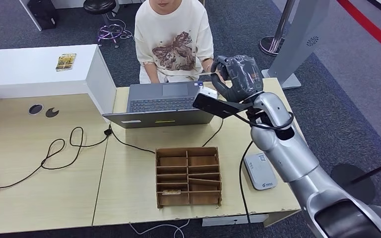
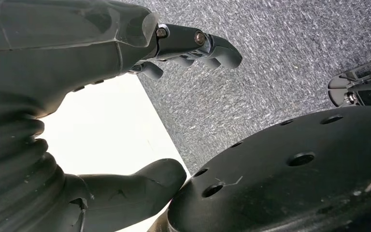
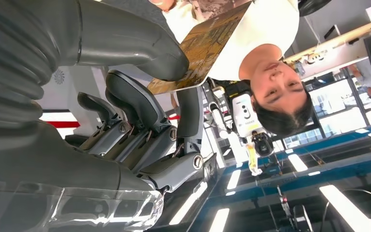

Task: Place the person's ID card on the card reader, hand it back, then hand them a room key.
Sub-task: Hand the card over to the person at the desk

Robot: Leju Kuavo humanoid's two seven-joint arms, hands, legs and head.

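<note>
Beyond laptop (image 1: 163,101) — right hand (image 1: 238,77) pinches card (image 3: 203,46), thumb underneath — left hand (image 2: 77,96) empty

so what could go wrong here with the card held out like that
The right hand pinches the card by one end only, so it may slip before the person takes it. It is held above the laptop, so a dropped card could land on the keys.

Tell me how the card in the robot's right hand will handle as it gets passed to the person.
The card looks thin, flat and unbent, so it is probably stiff and very light. The right hand pinches it between thumb and a finger near one edge, so it could pivot or slip if tugged sideways. Its surface seems smooth, likely a bit slippery.
</note>
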